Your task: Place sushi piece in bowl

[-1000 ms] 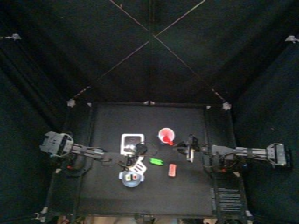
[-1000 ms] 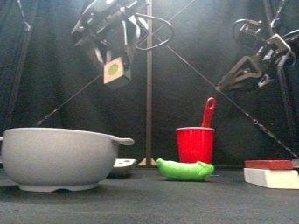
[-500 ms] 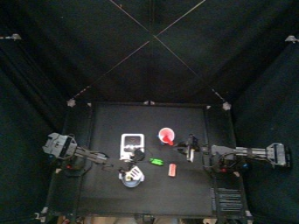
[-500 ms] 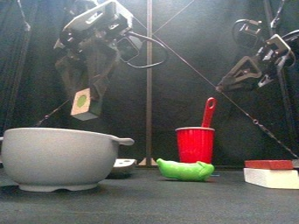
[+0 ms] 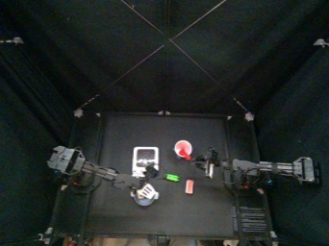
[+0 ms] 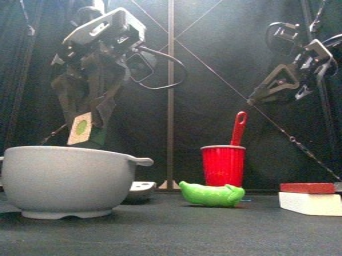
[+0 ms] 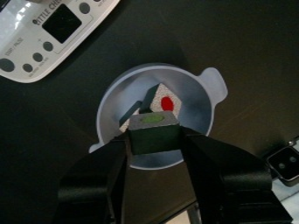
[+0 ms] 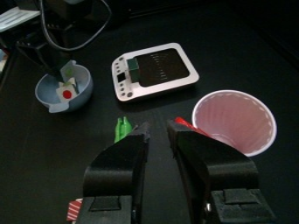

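The light-blue bowl [image 6: 67,180] stands at the front left of the table [image 5: 115,135], with a small handle on its rim. My left gripper [image 6: 80,132] hangs just above its rim, shut on the sushi piece [image 6: 80,127], a small whitish lump with green on it. Looking down the left wrist, the sushi piece [image 7: 159,103] sits between the jaws over the bowl's [image 7: 117,87] middle. From above, the left gripper [image 5: 144,189] covers part of the bowl [image 5: 145,198]. My right gripper [image 8: 163,131] rests raised at the right, open, with nothing held.
A white square toy cooktop lies behind the bowl. A red cup [image 6: 223,165] with a red stick in it stands mid-table, with a green toy vegetable [image 6: 211,193] in front of it. A red and white block [image 6: 310,198] lies at the front right.
My left gripper has swung left and down with the sushi piece, from high over mid-table to just above the bowl. The right arm has stayed still.
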